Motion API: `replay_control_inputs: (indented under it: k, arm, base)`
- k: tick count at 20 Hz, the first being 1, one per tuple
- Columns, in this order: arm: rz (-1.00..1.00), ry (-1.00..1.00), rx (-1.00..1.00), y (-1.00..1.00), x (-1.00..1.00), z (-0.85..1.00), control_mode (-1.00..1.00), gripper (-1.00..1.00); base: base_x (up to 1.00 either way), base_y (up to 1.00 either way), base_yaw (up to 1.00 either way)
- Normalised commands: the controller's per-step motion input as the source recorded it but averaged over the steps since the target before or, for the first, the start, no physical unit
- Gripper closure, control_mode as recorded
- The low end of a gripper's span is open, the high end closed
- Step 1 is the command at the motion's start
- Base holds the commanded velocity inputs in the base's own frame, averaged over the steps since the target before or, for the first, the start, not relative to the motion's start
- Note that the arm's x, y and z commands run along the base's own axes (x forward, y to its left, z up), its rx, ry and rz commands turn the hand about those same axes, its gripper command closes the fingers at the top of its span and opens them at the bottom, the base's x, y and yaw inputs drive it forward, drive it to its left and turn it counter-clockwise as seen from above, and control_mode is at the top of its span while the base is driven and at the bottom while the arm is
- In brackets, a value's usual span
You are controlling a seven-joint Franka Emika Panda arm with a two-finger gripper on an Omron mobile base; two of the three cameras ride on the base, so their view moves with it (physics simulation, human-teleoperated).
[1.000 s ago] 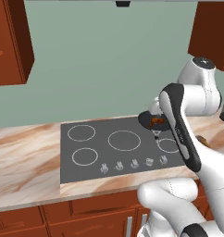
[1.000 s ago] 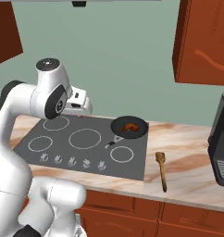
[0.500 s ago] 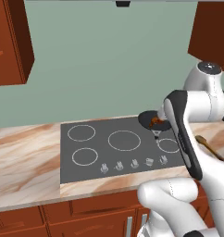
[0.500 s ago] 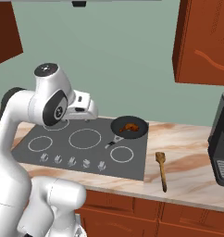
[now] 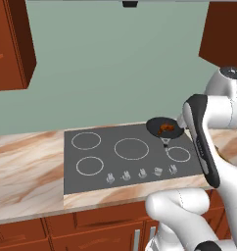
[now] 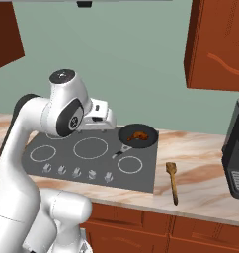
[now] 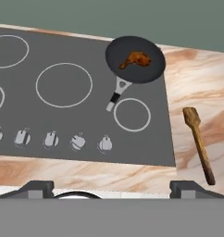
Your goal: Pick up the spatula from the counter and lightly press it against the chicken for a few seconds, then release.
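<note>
Hovering over the counter's front edge, the gripper [image 7: 112, 189] holds its fingers spread wide, with nothing between them. At two o'clock the spatula [image 7: 199, 144] lies on the marble beside the cooktop [image 7: 63, 115]. Farther off, at twelve, the chicken [image 7: 136, 59] sits in the pan [image 7: 148, 74].

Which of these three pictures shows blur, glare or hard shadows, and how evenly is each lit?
Left base view: flat, even light, no glare on the stovetop. Right base view: the spatula is crisp, with no hard shadow under it. Hand view: the pan and chicken are sharp, no blur.
</note>
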Motion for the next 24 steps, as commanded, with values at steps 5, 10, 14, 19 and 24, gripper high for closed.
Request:
replay_control_inputs:
  k: [5,10,14,19,24]
  arm:
    - [0.00,-0.04,0.00,-0.29,0.00,-0.12,-1.00,-1.00]
    - [0.00,-0.02,0.00,-0.29,0.00,-0.16,-1.00,-1.00]
    - [0.00,0.01,0.00,-0.32,0.00,-0.07,-1.00,-1.00]
    - [0.00,0.04,0.00,-0.29,0.00,-0.03,-1.00,-1.00]
    - [0.00,0.00,0.00,-0.30,0.00,-0.12,-1.00,-1.00]
  base:
    - [0.00,0.00,0.00]
    - [0.00,0.00,0.00]
    - [0.00,0.00,0.00]
    - [0.00,0.00,0.00]
    - [0.00,0.00,0.00]
